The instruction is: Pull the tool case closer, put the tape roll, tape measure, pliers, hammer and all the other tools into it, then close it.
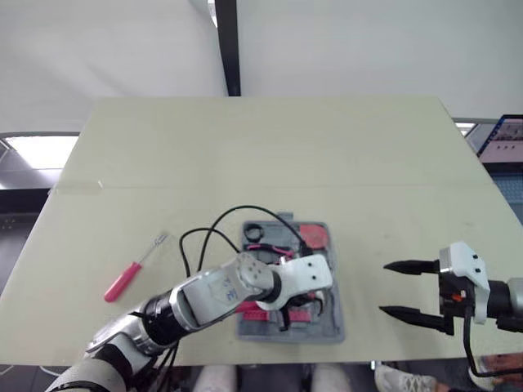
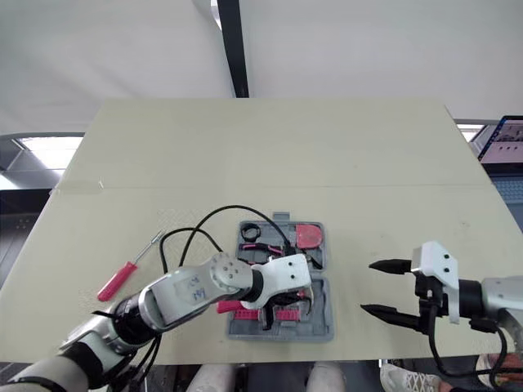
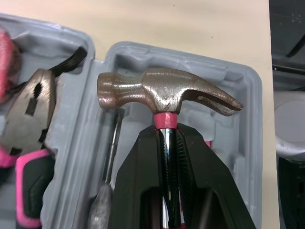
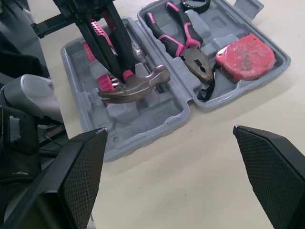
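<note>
The grey tool case (image 1: 327, 327) lies open near the table's front edge. Its far half holds a black tape roll (image 1: 253, 233), pink-handled pliers (image 4: 183, 40) and a red tape measure (image 4: 245, 57). My left gripper (image 3: 167, 131) is shut on the neck of a hammer (image 3: 162, 93), just under the steel head. The head sits low over the near half of the case (image 4: 143, 121), beside pink-handled tools (image 4: 97, 28). A red-handled screwdriver (image 1: 131, 273) lies on the table left of the case. My right gripper (image 1: 386, 288) is open and empty, right of the case.
A black cable (image 1: 214, 229) from my left arm loops over the case's left side. A slim grey tool shaft (image 3: 107, 191) lies in the case beside the hammer. The beige table (image 1: 270, 155) stretches far behind. A laptop screen (image 1: 502, 139) stands off the table's right edge.
</note>
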